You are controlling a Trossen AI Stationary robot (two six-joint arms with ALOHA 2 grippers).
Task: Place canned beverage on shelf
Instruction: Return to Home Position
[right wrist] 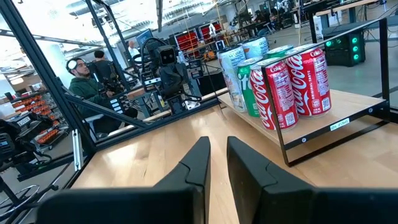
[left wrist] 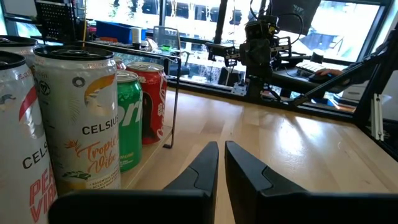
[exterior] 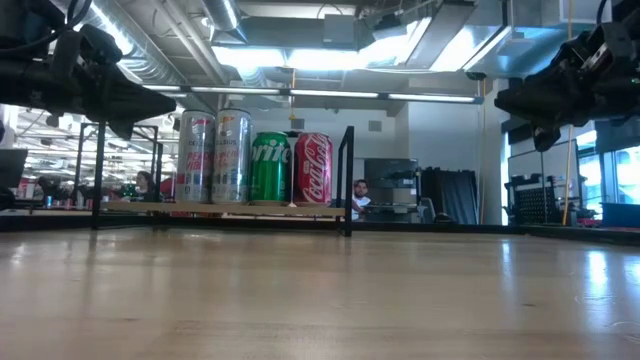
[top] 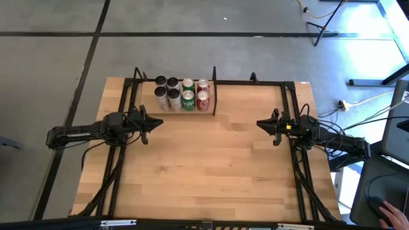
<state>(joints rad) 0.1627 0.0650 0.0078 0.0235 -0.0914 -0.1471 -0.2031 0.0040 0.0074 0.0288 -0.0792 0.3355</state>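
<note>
The shelf [top: 146, 102], a low light-wood board inside thin black rods, sits at the table's far left. Several canned beverages stand upright on it in two rows: white Celsius cans [left wrist: 81, 118], green Sprite cans [exterior: 269, 168] and red Coca-Cola cans [right wrist: 283, 90]. My left gripper [top: 156, 122] hovers level near the table's left edge, just in front of the shelf, shut and holding nothing [left wrist: 221, 146]. My right gripper [top: 261, 123] hovers level by the right edge, facing the left one, shut and holding nothing [right wrist: 217, 142]. No can lies off the shelf.
Black frame rails [top: 300, 160] run along the table's left and right sides. The bare wooden tabletop [top: 211, 166] stretches between the two arms and toward the near edge. A person's hand [top: 388, 211] rests beyond the table's right side; people sit in the room behind.
</note>
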